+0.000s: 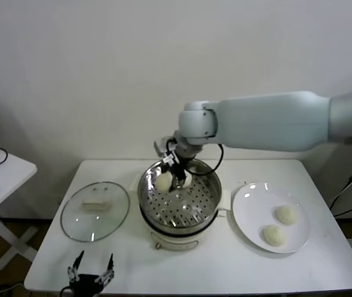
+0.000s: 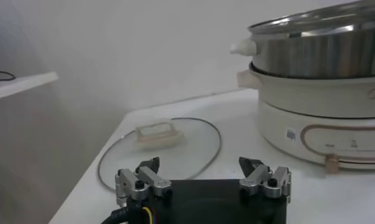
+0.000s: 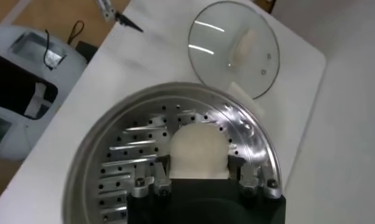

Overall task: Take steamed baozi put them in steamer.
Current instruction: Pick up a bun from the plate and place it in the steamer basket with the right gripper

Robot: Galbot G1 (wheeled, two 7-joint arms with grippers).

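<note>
My right gripper (image 1: 177, 179) reaches down into the steel steamer (image 1: 210, 198) and is shut on a cream-white steamed baozi (image 3: 198, 152), just above the perforated floor (image 3: 133, 164). In the head view one bun (image 1: 163, 181) shows against the fingers. A pale patch (image 1: 187, 181) shows on their other side; I cannot tell whether it is a second bun. Two more baozi (image 1: 286, 214) (image 1: 274, 234) lie on the white plate (image 1: 250, 210). My left gripper (image 1: 90, 272) (image 2: 199, 163) is parked open at the table's front left edge, holding nothing.
The glass lid (image 1: 95, 210) (image 2: 175, 146) (image 3: 233, 45) lies flat on the table left of the steamer. The cream cooker base (image 2: 321, 115) stands at the table's middle. A small white side table (image 1: 2, 173) with cables stands off to the left.
</note>
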